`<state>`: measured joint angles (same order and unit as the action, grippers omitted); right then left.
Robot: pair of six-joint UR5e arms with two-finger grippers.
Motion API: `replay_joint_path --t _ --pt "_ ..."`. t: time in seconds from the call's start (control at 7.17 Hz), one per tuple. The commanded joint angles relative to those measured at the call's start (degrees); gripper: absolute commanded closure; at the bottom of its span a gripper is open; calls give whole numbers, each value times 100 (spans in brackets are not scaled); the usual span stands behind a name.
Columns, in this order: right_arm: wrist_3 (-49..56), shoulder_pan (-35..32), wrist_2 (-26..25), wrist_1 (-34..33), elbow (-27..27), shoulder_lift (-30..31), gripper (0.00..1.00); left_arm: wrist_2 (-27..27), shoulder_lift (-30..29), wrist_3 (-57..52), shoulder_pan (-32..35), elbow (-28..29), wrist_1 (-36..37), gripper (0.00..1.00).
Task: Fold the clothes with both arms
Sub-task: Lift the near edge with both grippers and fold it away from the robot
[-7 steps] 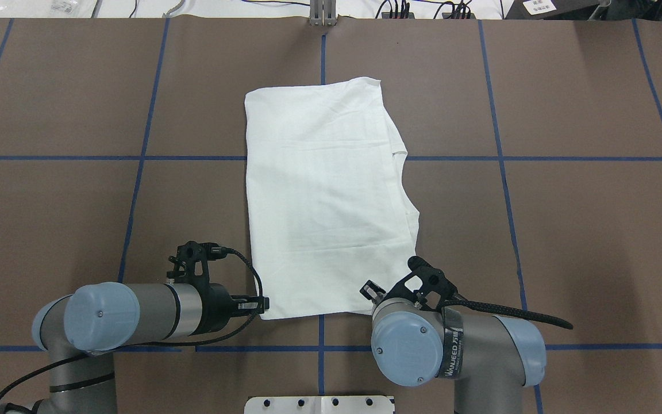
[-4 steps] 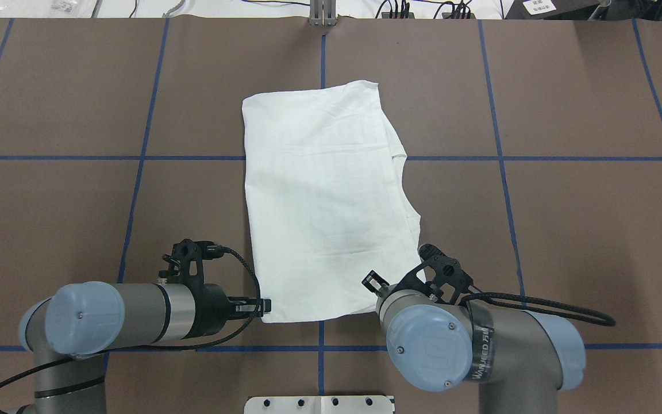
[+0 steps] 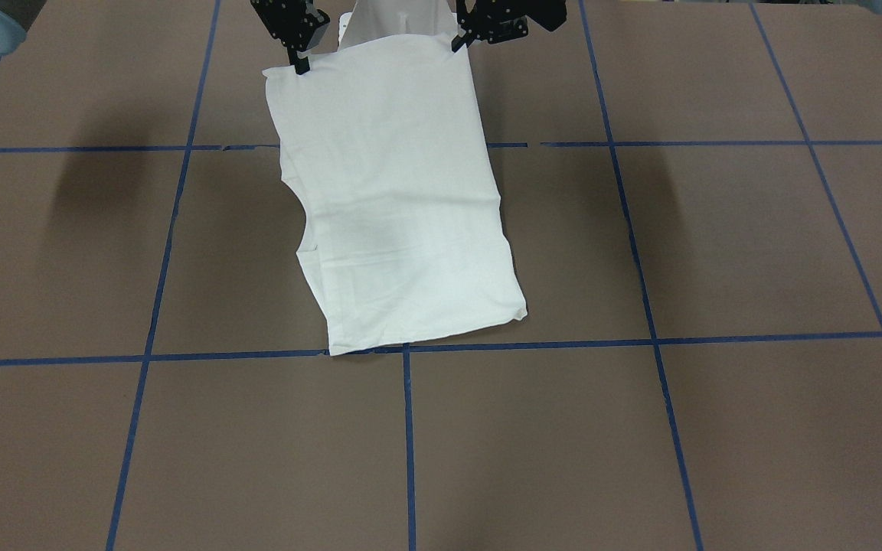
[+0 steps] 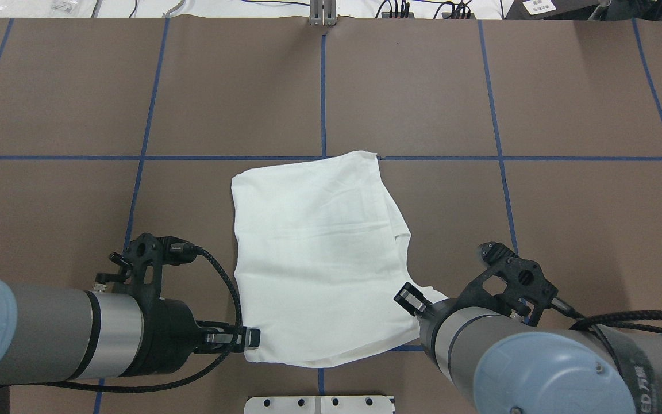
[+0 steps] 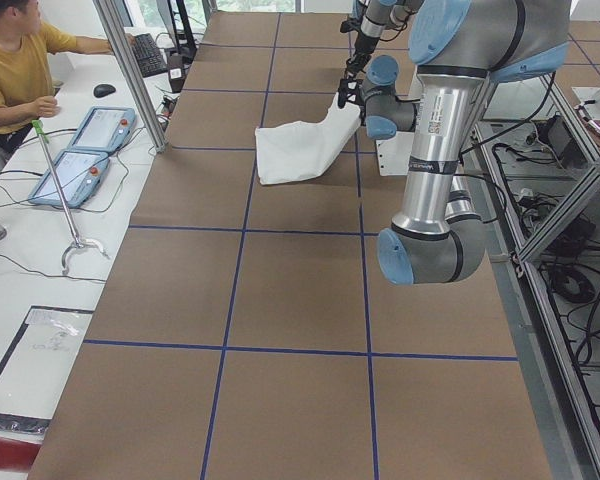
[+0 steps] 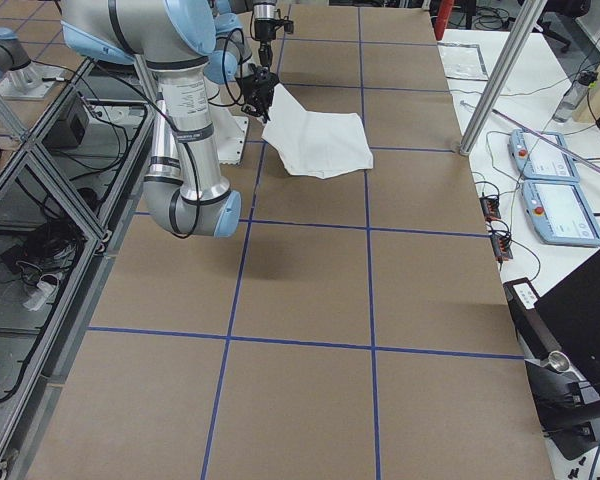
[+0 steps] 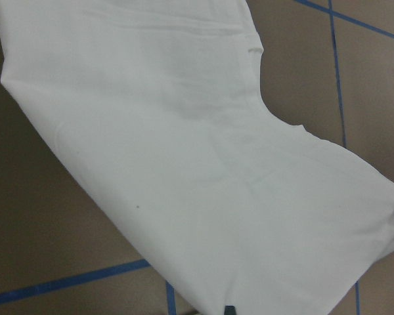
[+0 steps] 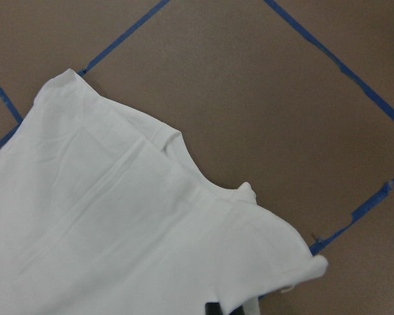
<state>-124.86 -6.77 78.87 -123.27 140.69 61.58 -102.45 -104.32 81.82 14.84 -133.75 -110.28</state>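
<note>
T-shirt (image 4: 314, 259): soft white fabric, folded rectangle, faintly creased (plain side up)
left gripper (image 4: 252, 338): pinching a near corner
right gripper (image 4: 410, 298): pinching the other

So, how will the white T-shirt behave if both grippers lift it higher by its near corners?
Probably floppy: the T-shirt droops in a curve between the left gripper and the right gripper. Likely light, since two corner pinches hold up that end. The far end lying on the table would probably drag and wrinkle.

T-shirt (image 4: 314, 259): matt wht cloth
</note>
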Motion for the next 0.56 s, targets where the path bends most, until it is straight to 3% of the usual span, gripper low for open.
replay_joint_path --t 0.0,0.42 --pt "599 -235 -47 -75 -267 -241 100 -56 -124 -130 88 294 270 100" --pt "1391 -1078 -47 1887 -2022 -523 100 -4 -414 -666 641 1288 235 100"
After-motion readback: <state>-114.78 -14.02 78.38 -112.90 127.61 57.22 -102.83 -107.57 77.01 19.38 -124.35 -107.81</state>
